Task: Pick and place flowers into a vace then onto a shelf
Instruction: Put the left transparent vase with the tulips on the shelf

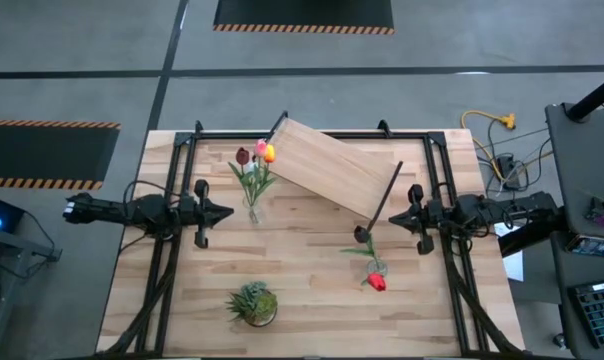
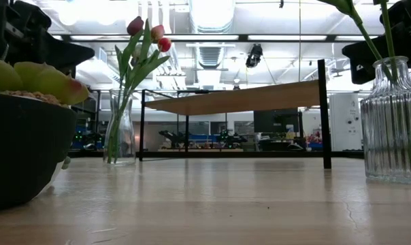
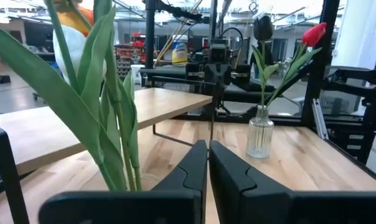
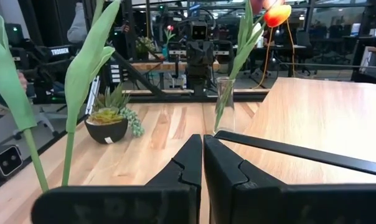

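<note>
From above I see both arms parked at the table's sides, the left gripper (image 1: 225, 212) and the right gripper (image 1: 392, 219) each with fingers pressed together and holding nothing. The flowers are split between two vases: a bunch with maroon, pink and yellow heads (image 1: 255, 154) stands in a clear vase (image 1: 252, 211) just ahead of the left gripper, and a red tulip with a dark one (image 1: 375, 281) sits in a ribbed glass vase (image 1: 363, 236) near the right gripper. The shelf (image 1: 332, 167) stands skewed across the far middle of the table (its black legs show in the low view), nothing on it. A small potted plant (image 1: 253, 304) sits at the near edge.
</note>
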`<state>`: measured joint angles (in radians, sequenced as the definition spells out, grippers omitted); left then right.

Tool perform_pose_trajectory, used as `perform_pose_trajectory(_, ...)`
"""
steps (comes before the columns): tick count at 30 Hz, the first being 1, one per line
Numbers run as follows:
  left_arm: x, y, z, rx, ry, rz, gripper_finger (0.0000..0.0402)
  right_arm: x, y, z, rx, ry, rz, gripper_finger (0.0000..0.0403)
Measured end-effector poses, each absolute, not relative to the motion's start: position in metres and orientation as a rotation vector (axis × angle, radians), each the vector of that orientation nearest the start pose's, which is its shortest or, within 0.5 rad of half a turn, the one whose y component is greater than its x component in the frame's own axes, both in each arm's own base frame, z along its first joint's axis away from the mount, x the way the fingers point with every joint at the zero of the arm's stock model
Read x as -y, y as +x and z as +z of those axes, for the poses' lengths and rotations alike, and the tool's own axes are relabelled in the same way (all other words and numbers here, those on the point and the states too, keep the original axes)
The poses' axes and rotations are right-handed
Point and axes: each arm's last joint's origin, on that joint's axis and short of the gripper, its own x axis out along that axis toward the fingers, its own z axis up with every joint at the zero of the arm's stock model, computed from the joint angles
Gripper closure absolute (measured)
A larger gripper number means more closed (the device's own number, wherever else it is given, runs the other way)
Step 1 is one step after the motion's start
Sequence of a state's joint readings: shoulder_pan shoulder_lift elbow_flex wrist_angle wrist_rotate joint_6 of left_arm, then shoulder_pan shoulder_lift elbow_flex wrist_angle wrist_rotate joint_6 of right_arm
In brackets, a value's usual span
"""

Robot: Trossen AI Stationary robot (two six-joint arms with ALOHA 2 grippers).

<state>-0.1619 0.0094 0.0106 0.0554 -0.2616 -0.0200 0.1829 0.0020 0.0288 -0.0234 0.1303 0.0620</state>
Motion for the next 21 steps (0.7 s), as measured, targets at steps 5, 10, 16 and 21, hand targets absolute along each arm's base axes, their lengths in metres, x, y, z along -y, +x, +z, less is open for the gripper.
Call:
perform_pose_trajectory(5,0.006,0.098,0.17,0.034,-0.108,0.175,0.0389,-0.014,0.095,0.171,-0.002,0.065,0.053,0.0394)
perform_pose_trajectory(10,0.007,0.104,0.163,-0.064,-0.133,0.192,0.0307,-0.014,0.095,0.17,-0.005,0.05,0.053,0.0394)
perform_pose_trajectory(16,0.008,0.111,0.152,-0.187,-0.084,0.207,0.0187,-0.014,0.096,0.17,-0.012,0.047,0.053,0.0394)
perform_pose_trajectory(21,0.006,0.114,0.145,-0.244,-0.063,0.319,0.0131,-0.014,0.096,0.17,-0.01,0.022,0.053,0.0394)
